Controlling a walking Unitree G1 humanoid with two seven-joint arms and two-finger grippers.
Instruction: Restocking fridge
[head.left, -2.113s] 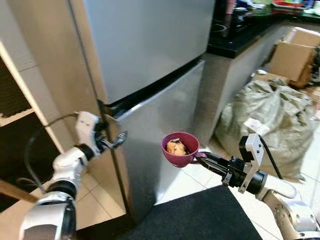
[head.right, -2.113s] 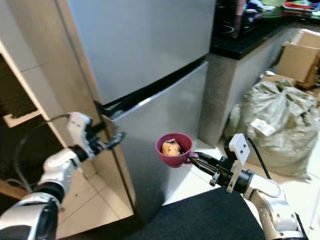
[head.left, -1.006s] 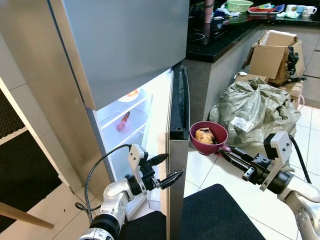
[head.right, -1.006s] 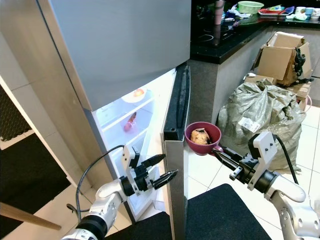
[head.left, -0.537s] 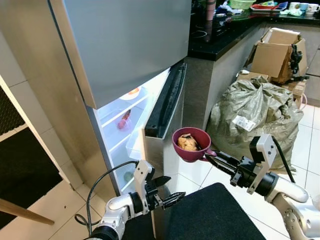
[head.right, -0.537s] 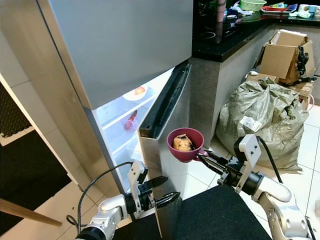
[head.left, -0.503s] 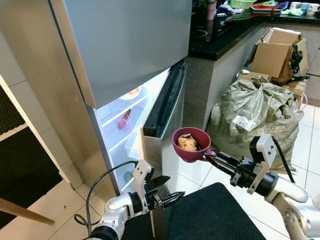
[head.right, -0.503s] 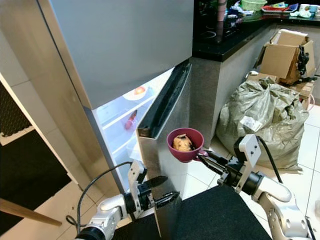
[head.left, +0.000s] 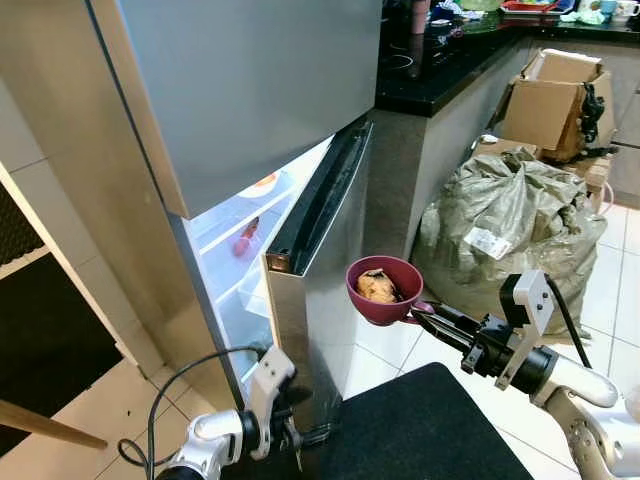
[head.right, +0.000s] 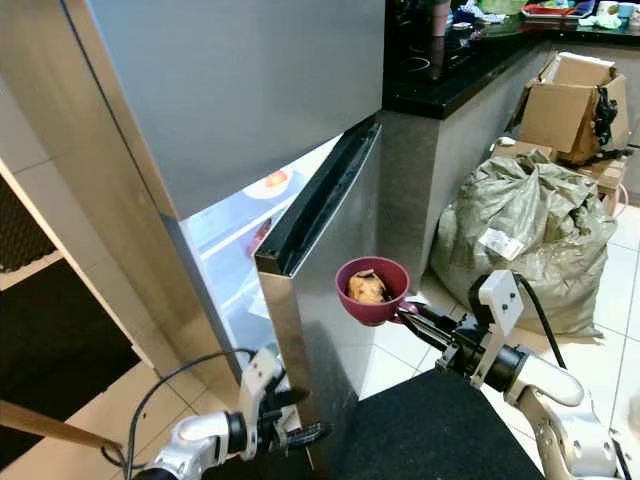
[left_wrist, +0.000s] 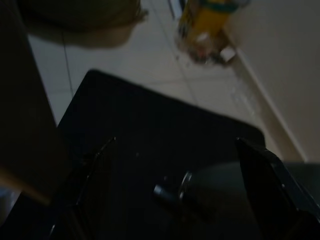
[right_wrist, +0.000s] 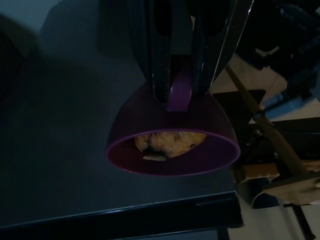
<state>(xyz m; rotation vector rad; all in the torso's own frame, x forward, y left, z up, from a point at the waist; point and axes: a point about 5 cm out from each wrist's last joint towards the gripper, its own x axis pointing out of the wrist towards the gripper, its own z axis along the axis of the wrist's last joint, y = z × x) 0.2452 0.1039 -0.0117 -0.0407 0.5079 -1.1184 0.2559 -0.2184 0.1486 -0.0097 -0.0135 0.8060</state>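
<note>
Fridge door swung slightly towards closed since half a second ago.
Your left gripper has dropped low by the lower door, fingers spread, empty. Your right gripper stays clamped on the maroon bowl of food, just right of the door; fridge shelves lit behind.

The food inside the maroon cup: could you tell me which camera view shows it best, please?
The right wrist view shows it best: the food sits close and centred in the maroon cup, whose handle the right gripper clamps. Both eye views show it small, from above.
</note>
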